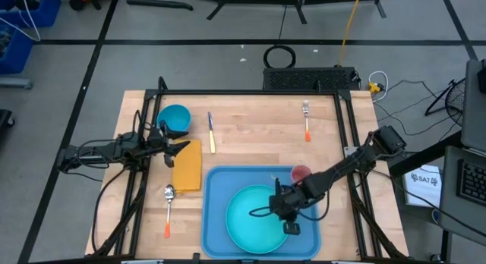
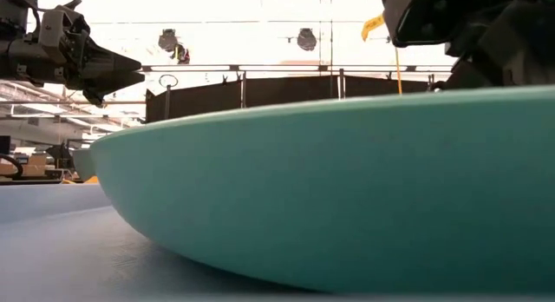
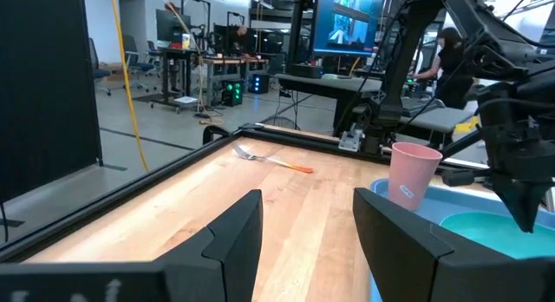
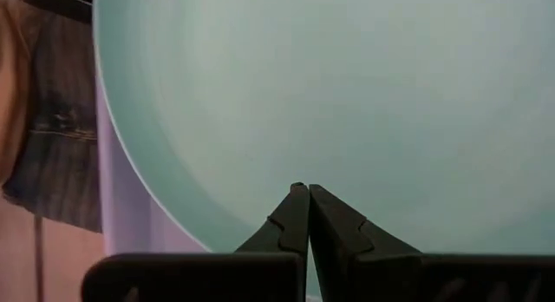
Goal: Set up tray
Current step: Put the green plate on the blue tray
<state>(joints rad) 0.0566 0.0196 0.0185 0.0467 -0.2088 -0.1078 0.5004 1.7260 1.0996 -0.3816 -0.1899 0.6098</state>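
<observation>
- You had no readable brand or label on the things on the bench; the only writing in sight was on a white sheet [image 1: 425,179] off the bench's right edge, too small to read.
- The tray [image 1: 216,218], a flat blue plastic rectangle with rounded corners and a low rim, lay at the near edge of the bench, right of centre.
- A round, smooth turquoise plate [image 1: 254,218] sat inside the tray, and a pink cup [image 1: 301,174] stood upright in the tray's far right corner.
- Your right end effector [image 1: 292,227] was over the plate's right rim with its fingers [image 4: 299,217] pressed together and nothing between them.
- Your left end effector [image 1: 182,148] hung above the left side of the bench with its fingers [image 3: 234,237] spread and empty.
- Under it lay a yellow-orange napkin [image 1: 188,167], just left of the tray.
- A turquoise bowl [image 1: 175,118] stood near the far left corner, and beside it lay a yellow-handled utensil [image 1: 212,133].
- An orange-handled spoon [image 1: 168,211] lay near the left near corner, and an orange-handled fork [image 1: 307,121] lay toward the far right on the pale wood.
</observation>
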